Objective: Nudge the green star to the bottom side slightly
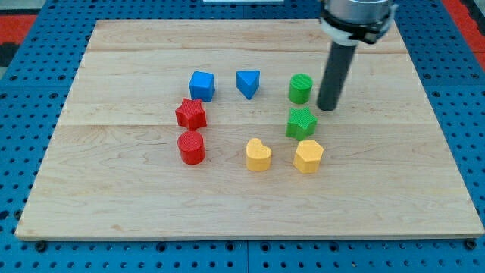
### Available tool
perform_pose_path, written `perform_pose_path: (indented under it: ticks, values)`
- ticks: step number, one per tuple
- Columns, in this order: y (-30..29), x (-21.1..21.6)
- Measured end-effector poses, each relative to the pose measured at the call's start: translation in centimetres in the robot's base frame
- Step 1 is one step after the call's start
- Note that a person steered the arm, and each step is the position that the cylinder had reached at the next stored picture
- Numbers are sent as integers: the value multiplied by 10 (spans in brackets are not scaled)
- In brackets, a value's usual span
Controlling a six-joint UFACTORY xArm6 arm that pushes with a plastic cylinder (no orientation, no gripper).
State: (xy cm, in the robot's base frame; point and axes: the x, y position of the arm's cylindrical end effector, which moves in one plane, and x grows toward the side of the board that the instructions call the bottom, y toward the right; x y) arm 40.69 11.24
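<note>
The green star (301, 122) lies on the wooden board (114, 189), right of centre. My tip (326, 108) rests on the board just above and to the right of the star, a small gap away. A green cylinder (300, 88) stands directly above the star, left of my rod. A yellow hexagon-like block (308, 155) lies just below the star.
A yellow heart (258, 155) lies below-left of the star. A blue cube (202, 85) and a blue triangle (248, 83) sit at upper centre. A red star (191, 114) and a red cylinder (192, 147) lie at the left. Blue pegboard surrounds the board.
</note>
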Motion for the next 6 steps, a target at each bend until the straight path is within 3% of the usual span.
perform_pose_path:
  ticks: [6]
  values:
    - [-37, 18]
